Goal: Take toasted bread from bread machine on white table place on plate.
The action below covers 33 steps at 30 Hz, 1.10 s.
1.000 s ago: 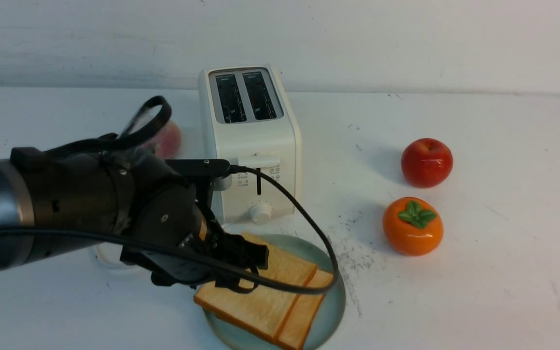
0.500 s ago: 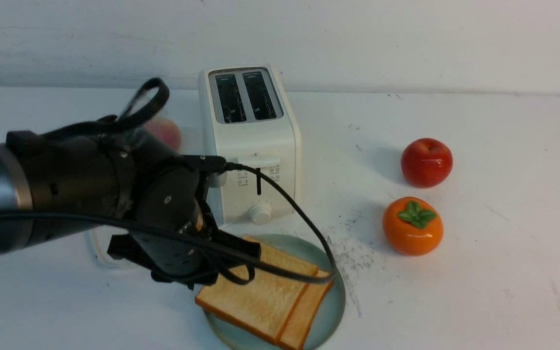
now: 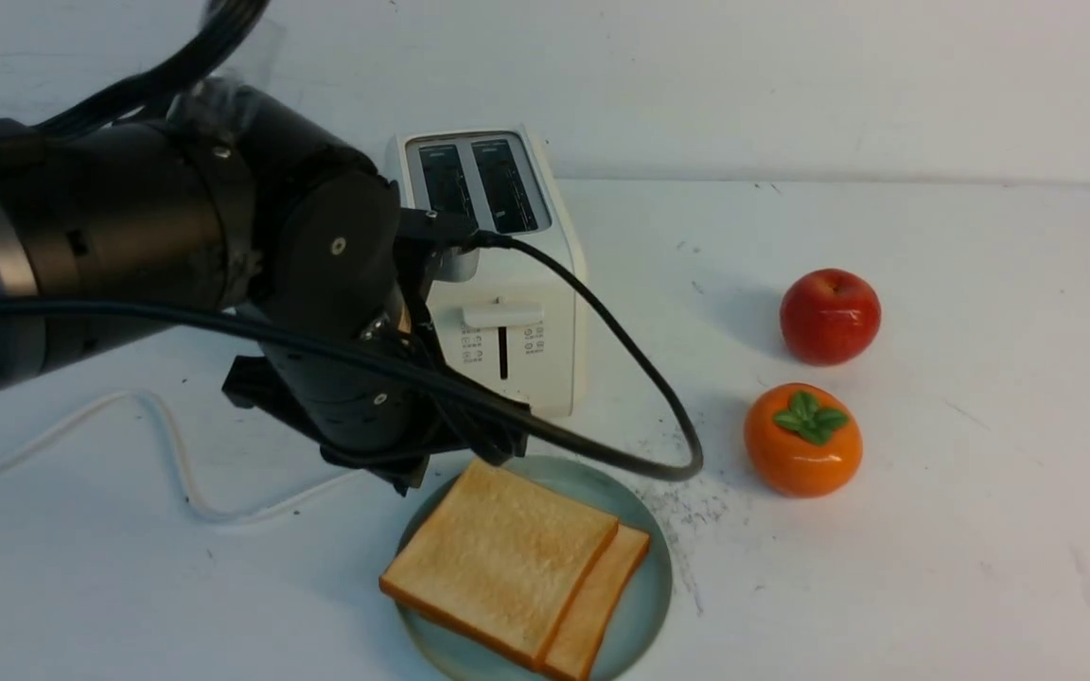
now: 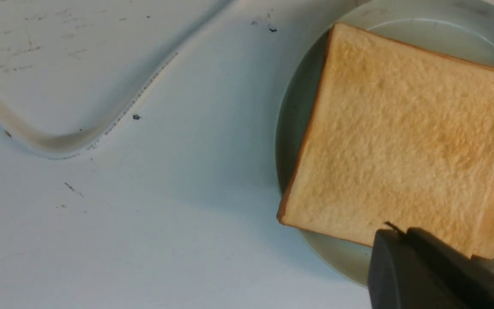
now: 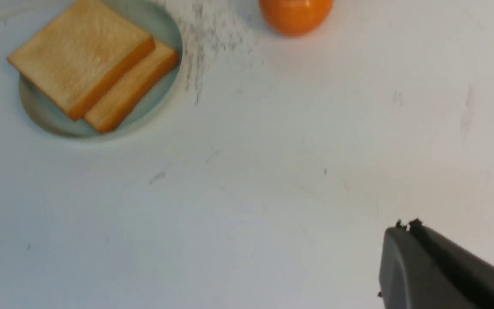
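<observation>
Occupying the whole foreground and middle, one white table (image 3: 933, 586), scuffed and scratched, a plain white wall (image 3: 791, 85) behind it.

Item: robot's left arm (image 3: 119, 222), black with a silvery band, a black cable looped along it; reaches in over the table and partly covers the toaster in the front view.

Item: bread machine (image 3: 545, 274), cream-white, two dark slots, front lever, printed marks; stands near the wall, both slots showing no bread.

Item: plate (image 3: 644, 605), round, pale blue-green, on the table in front of the bread machine.

Item: toasted bread (image 3: 507, 558), two square slices, golden faces, browner crusts; lying on the plate, one overlapping the other.

Item: left gripper (image 4: 405, 234), dark; fingertips together, nothing between them, above the plate.

Item: right gripper (image 5: 408, 225), dark, seen in its own wrist view; tips closed against each other, holding nothing, over the table.

Item: persimmon (image 3: 803, 440), orange, green-leaved, right of the plate.

Item: apple (image 3: 831, 317), red, glossy, just beyond the persimmon.

Item: cord (image 3: 181, 454), white, thin, bent across the table's left side.
</observation>
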Motion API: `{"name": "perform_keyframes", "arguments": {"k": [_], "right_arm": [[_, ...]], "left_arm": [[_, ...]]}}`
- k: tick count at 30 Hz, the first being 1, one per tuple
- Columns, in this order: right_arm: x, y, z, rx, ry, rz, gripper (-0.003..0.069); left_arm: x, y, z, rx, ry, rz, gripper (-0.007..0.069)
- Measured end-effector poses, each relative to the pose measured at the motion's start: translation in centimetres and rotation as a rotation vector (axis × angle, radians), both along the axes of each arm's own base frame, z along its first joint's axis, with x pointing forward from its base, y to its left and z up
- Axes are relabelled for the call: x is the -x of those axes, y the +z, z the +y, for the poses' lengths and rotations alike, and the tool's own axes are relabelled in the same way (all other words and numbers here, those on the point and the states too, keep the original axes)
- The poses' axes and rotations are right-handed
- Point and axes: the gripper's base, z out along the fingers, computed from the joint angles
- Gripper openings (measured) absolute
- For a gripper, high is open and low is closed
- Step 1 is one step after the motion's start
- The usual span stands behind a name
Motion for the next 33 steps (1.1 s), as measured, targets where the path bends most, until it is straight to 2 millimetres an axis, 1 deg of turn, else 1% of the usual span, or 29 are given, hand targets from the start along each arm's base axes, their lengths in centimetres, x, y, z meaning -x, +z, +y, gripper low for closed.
{"name": "perform_keyframes", "arguments": {"k": [1,4,5,6,7,9,16,33], "right_arm": [[-0.6,-0.9,0.0,-0.021,-0.018,-0.071,-0.0018],[-2.0,-2.5,0.1,-0.056,-0.051,-0.19,-0.0017],[-2.1,-2.8,0.1,-0.057,-0.054,-0.192,-0.0016],[-2.7,-3.3,0.1,-0.069,-0.067,-0.238,-0.0016],[-3.0,-3.6,0.0,-0.08,-0.078,-0.283,-0.0016],[-3.3,-3.8,0.0,-0.088,-0.087,-0.318,-0.0014],[-3.4,-3.7,0.0,-0.097,-0.094,-0.355,-0.0008],[-3.4,-3.7,0.0,-0.098,-0.094,-0.354,0.0003]], "left_arm": [[0.0,0.0,0.0,-0.001,-0.003,0.0,-0.0014],[0.0,0.0,0.0,-0.002,-0.006,-0.001,-0.0014],[0.0,0.0,0.0,-0.002,-0.006,-0.001,-0.0014],[0.0,0.0,0.0,-0.003,-0.006,-0.001,-0.0014],[0.0,0.0,0.0,-0.004,-0.009,-0.001,-0.0014],[0.0,0.0,0.0,-0.011,-0.022,-0.002,-0.0014],[0.2,-0.1,0.4,-0.072,-0.068,0.019,-0.0014],[0.2,-0.1,0.4,-0.077,-0.07,0.02,-0.0014]]}}
